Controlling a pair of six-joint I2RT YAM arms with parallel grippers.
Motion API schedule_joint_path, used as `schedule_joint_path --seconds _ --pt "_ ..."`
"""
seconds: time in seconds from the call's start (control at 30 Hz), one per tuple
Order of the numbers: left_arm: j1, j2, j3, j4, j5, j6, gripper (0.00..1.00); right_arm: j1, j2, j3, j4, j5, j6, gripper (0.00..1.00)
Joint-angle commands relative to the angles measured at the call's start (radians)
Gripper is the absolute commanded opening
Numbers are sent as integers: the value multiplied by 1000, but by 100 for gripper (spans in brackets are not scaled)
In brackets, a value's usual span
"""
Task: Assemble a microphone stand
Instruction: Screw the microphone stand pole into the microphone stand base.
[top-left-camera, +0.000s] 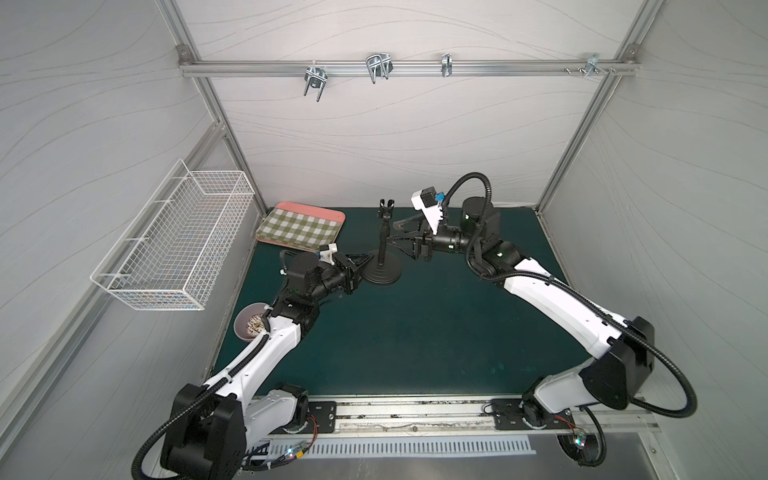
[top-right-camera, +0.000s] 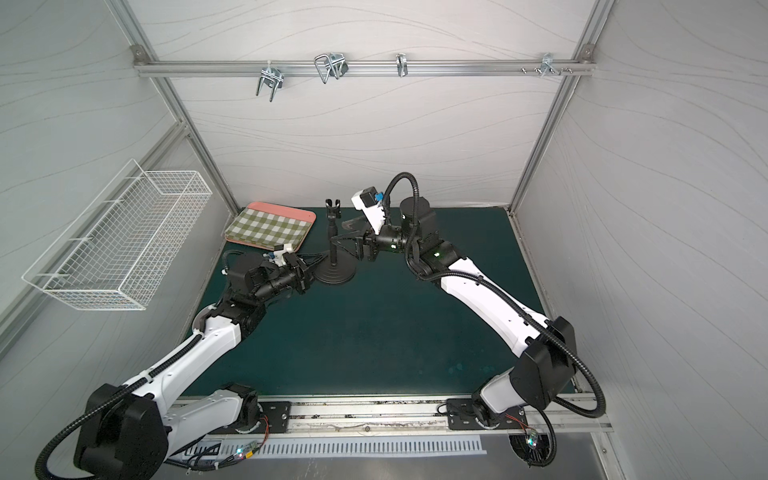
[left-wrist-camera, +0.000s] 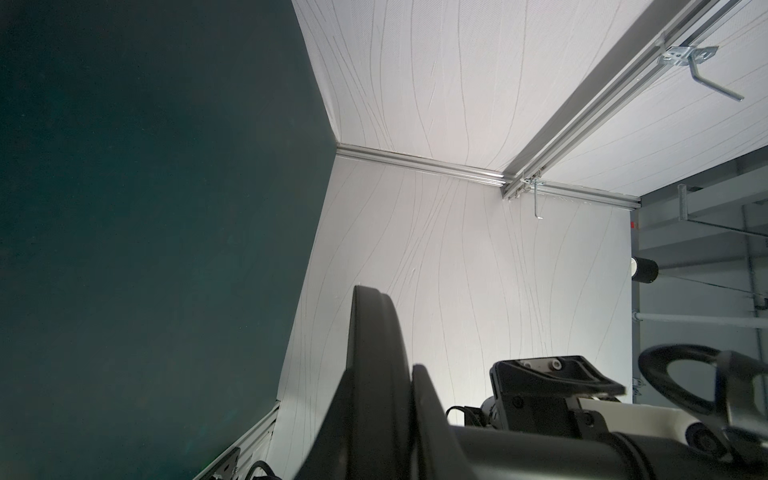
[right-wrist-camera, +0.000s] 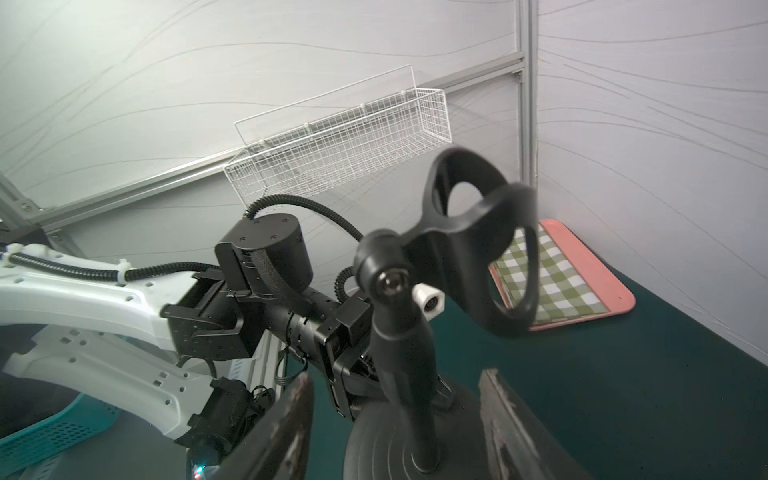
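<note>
The black microphone stand stands upright on the green mat in both top views. Its round domed base (top-left-camera: 384, 274) (top-right-camera: 336, 275) carries the thin rod (top-left-camera: 382, 243) (top-right-camera: 332, 247), which ends in the U-shaped clip (top-left-camera: 386, 205) (right-wrist-camera: 478, 232). My left gripper (top-left-camera: 368, 260) (left-wrist-camera: 382, 374) is shut on the base's rim (left-wrist-camera: 374, 332) from the left. My right gripper (top-left-camera: 391, 233) (right-wrist-camera: 397, 376) is open, with one finger on each side of the rod (right-wrist-camera: 407, 353). There is a gap on both sides, and the base (right-wrist-camera: 382, 440) lies just below.
A green checkered tray with a pink rim (top-left-camera: 301, 226) lies at the back left of the mat. A bowl (top-left-camera: 248, 325) sits under my left arm. A white wire basket (top-left-camera: 178, 241) hangs on the left wall. Metal hooks (top-left-camera: 378, 66) hang from the back rail.
</note>
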Motion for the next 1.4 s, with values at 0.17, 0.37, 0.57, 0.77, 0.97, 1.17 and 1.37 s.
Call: schedule_joint_path --seconds 0.17,0.37,0.57,0.77,0.97,1.17,1.37 --pt "3 -31 51 101 17 -29 0 -7 72 74 61 -97 14 45" --pt "3 -33 51 100 17 -26 0 9 61 72 35 -35 16 22" --pt "4 -25 51 107 14 -27 0 200 -58 -22 -26 418 -109 17" --pt "6 -11 50 120 17 -33 0 436 -74 -41 -55 925 -81 0" --pt "8 -15 47 118 17 -32 0 542 -18 -14 -46 1270 110 17" --pt "7 -15 48 116 15 -32 0 595 26 43 -61 1387 52 35" --pt "7 -12 50 125 16 -35 0 531 -118 -86 -69 1234 -23 76"
